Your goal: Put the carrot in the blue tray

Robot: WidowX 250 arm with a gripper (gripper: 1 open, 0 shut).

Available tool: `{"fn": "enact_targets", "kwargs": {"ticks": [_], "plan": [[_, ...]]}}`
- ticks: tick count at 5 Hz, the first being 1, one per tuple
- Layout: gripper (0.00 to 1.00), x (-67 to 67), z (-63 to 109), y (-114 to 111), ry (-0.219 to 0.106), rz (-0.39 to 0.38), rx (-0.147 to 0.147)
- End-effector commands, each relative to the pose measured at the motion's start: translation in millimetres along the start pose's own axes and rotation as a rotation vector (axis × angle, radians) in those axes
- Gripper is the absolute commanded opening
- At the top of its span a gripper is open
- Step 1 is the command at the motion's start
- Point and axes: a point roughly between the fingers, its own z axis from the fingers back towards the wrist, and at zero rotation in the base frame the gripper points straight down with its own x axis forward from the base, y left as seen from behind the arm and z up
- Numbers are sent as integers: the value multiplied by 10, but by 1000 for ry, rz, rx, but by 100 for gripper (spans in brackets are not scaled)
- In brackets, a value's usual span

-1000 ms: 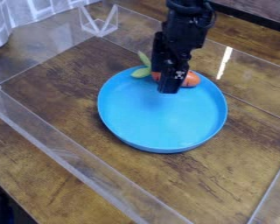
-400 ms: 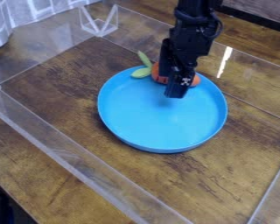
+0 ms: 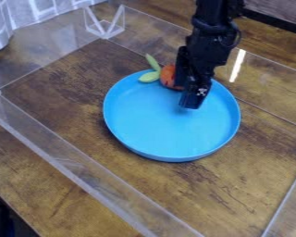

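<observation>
The blue tray [image 3: 163,125] lies in the middle of the wooden table. The carrot [image 3: 168,74] rests at the tray's far rim with its pale green tip [image 3: 151,73] pointing left. Only its orange left part shows, because the arm covers the rest. My black gripper [image 3: 191,98] points down over the carrot's right end and the tray's far edge. Its fingers stand open with nothing between them. Whether they touch the carrot I cannot tell.
Clear acrylic walls [image 3: 64,148] run along the front-left and left sides of the table [image 3: 64,88]. A clear plastic stand [image 3: 106,18] sits at the back left. A bright reflection [image 3: 237,65] streaks the wood to the right of the arm.
The gripper has shifted a little right and lower in the picture, uncovering the carrot's left part and hiding its right end. It stayed open. Carrot and tray have not moved.
</observation>
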Motion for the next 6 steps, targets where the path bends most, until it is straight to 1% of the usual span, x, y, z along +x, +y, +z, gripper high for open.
{"fn": "enact_targets", "kwargs": {"ticks": [1,4,6], "plan": [[100,107,249,40,-60,-14,63],[100,179,243,52,-80,-23,83],[100,209,223,50,-91,-25,91]]}}
